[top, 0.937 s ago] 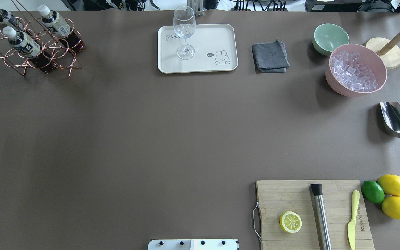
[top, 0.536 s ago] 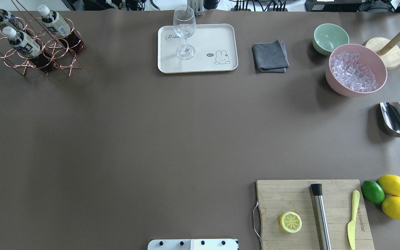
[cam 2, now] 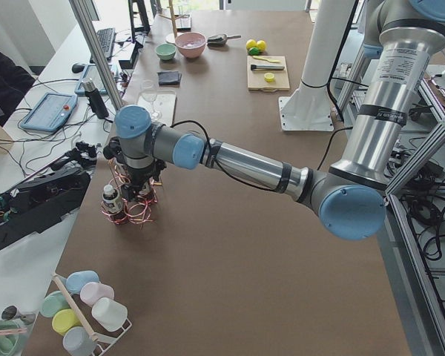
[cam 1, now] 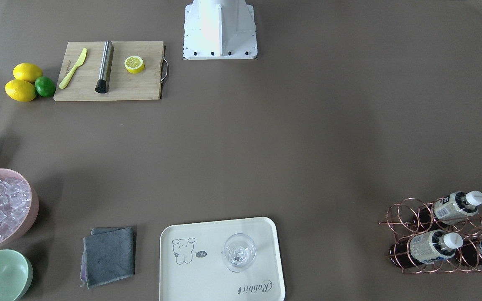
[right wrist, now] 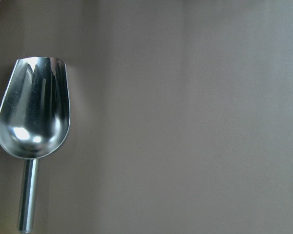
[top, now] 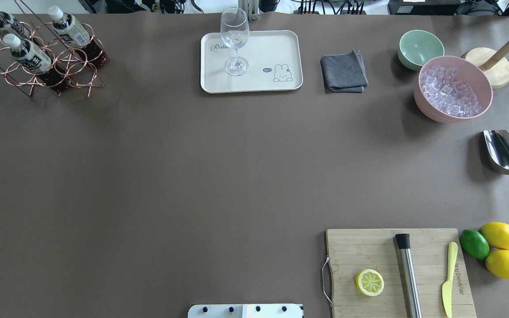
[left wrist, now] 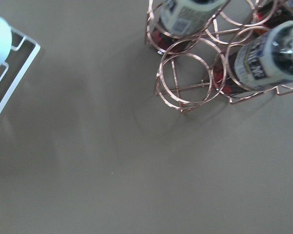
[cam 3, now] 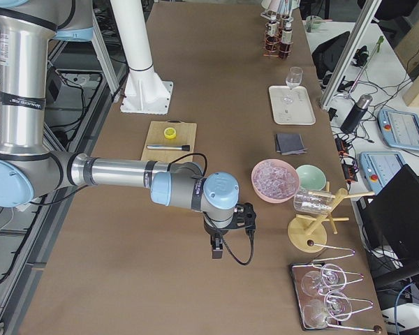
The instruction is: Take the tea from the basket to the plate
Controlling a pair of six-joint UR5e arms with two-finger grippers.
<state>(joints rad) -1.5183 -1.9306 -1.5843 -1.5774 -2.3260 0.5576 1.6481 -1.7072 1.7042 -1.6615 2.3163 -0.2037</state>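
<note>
Copper wire basket [top: 77, 68] with three white-capped tea bottles [top: 28, 55] at upper-left edge; cream rectangular tray [top: 272, 46] top centre, well apart. Left gripper [cam 2: 137, 194], right gripper [cam 3: 216, 250]: open or closed, cannot tell.

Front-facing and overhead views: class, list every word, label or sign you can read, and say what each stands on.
"Rabbit", in script, on the cream-white rectangular tray.
"hi~", in the small dark speech bubble beside the cartoon on that tray.
Engraved lettering on the wooden cutting board beside the yellow knife: too small to read.
Printed labels on the three clear tea bottles: too blurred to read.
</note>
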